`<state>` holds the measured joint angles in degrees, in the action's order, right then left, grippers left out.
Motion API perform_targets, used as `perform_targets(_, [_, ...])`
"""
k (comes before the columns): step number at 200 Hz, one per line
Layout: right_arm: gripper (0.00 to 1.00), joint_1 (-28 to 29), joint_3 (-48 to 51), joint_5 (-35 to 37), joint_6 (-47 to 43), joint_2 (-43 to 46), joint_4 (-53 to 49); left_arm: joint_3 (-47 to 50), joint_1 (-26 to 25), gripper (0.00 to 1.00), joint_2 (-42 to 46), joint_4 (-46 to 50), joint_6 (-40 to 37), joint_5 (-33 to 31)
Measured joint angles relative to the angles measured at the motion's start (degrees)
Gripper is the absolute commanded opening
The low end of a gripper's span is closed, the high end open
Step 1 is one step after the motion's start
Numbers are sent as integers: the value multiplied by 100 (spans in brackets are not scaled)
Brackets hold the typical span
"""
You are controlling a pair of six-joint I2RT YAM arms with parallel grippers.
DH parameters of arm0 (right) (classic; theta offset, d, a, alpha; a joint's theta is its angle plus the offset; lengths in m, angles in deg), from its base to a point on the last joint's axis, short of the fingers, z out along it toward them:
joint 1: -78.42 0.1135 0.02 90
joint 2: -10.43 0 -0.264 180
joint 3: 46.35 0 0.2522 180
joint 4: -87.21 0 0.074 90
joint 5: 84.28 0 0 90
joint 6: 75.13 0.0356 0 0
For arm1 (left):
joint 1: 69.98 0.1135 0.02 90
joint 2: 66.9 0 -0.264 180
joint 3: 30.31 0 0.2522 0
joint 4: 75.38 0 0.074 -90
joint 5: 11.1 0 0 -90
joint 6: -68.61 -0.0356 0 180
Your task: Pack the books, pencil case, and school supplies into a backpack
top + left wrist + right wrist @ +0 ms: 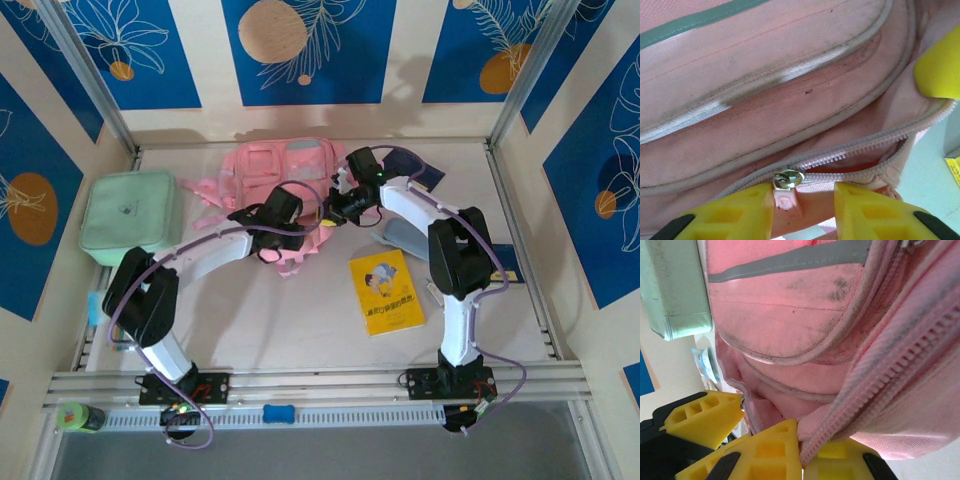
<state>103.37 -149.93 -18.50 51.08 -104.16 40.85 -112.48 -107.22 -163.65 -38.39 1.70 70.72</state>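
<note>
Backpack (262, 165) lies at the back of the table (300, 330), about mid-way across, front pockets up, w/ both arms reaching onto its near edge. From the left: a mint box (130, 215) sits just beside the bag, out of the work. Next is the L end effector (802, 195), fingers apart. The pink zip pull (784, 202) hangs between them, against one finger and clear of the other, so nothing is clamped. The metal slider (788, 178) sits just above the tips. The zip looks part open, as the teeth are split to the right of the slider. The R end effector (802, 447) is pinched shut on the bag's zip edge, holding it up. Further right, the pencil case (400, 238) and yellow book (387, 290) lie on the table near the R arm, not packed yet. Step in hand, as I read it: opening the zip. To do it well, centre the pull btw the fingers and close low on the tab, not the slider. Then drag along the zip line, not across it, while R holds the edge taut. A skewed pull would prob. jam the teeth or slip off.
</note>
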Motion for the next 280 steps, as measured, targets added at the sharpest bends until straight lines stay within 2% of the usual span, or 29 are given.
perform_targets(51, [0, 28, 39, 20, 0, -9, 37, -9, 11, 26, -201, -125, 175, -236])
perform_targets(132, [0, 17, 131, -7, -2, -9, 212, -9, 9, 0, -240, -140, 214, -774])
perform_targets(216, [0, -66, 221, -221, -22, -7, 369, 173, 17, 0, 175, 162, -85, -1453])
perform_targets(248, [0, -323, 223, -282, -20, -7, 299, 568, 223, 0, 358, 437, -205, -1921])
perform_targets(280, [0, -492, 131, -348, -7, -33, 236, 848, 251, 0, 431, 656, -260, -2004])
